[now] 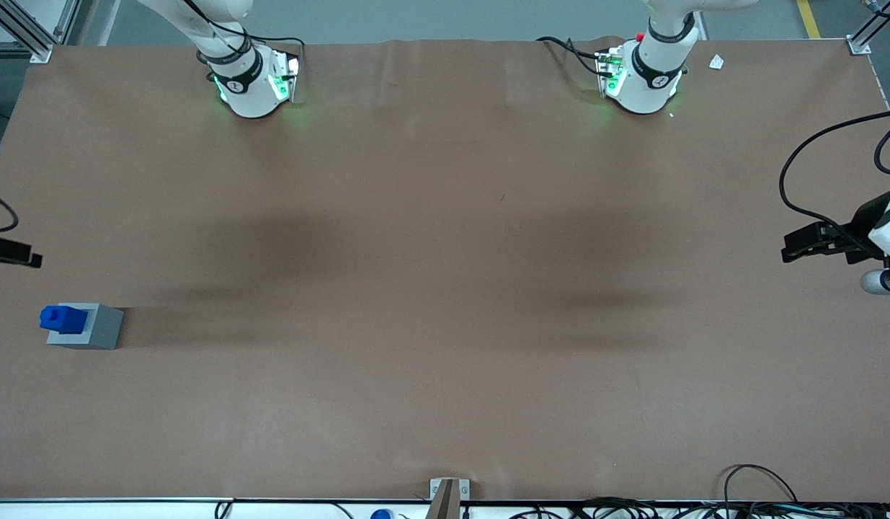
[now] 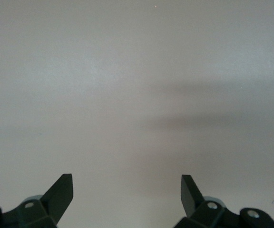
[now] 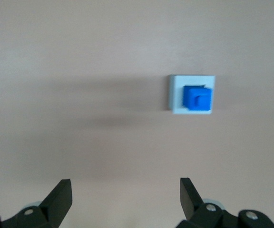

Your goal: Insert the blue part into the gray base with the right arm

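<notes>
The blue part (image 1: 63, 318) sits in the top of the gray base (image 1: 99, 330), sticking up out of the opening, toward the working arm's end of the table. In the right wrist view the blue part (image 3: 197, 98) fills most of the gray base (image 3: 177, 93), with a gray rim showing around it. My right gripper (image 3: 125, 185) hangs open over bare table, well apart from the block, with nothing between its fingers. In the front view only the tip of the gripper (image 1: 12, 252) shows at the frame's edge, farther from the camera than the base.
A brown cover (image 1: 445, 288) spans the whole table. The working arm's green-lit base (image 1: 254, 83) stands at the table's back edge. A metal bracket (image 1: 450, 494) and loose cables (image 1: 762, 497) lie along the edge nearest the camera. A white scrap (image 1: 716, 62) lies near the back.
</notes>
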You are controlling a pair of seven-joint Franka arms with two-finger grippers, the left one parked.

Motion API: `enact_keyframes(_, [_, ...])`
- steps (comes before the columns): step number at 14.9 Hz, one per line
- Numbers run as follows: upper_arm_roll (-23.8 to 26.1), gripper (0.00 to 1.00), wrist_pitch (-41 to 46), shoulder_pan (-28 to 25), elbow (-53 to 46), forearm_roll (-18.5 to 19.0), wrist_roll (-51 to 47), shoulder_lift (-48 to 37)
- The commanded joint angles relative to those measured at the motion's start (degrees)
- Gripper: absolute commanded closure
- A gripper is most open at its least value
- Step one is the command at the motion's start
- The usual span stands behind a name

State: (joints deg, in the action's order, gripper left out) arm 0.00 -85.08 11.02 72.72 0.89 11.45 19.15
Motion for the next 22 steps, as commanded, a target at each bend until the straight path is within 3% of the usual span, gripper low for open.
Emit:
enact_keyframes(1, [-0.1, 0.00, 2.6, -3.3, 3.8, -0.5, -2.2, -6.1])
enact_keyframes(10, [-0.2, 0.00, 1.1, -10.3, 16.7, -1.1, -3.9, -20.9])
enact_keyframes(17, [-0.1, 0.00, -0.5, -11.1, 19.6, -1.1, -13.5, -22.7])
enact_keyframes(22, [-0.2, 0.00, -0.7, -12.2, 18.8, -1.0, -13.9, -22.3])
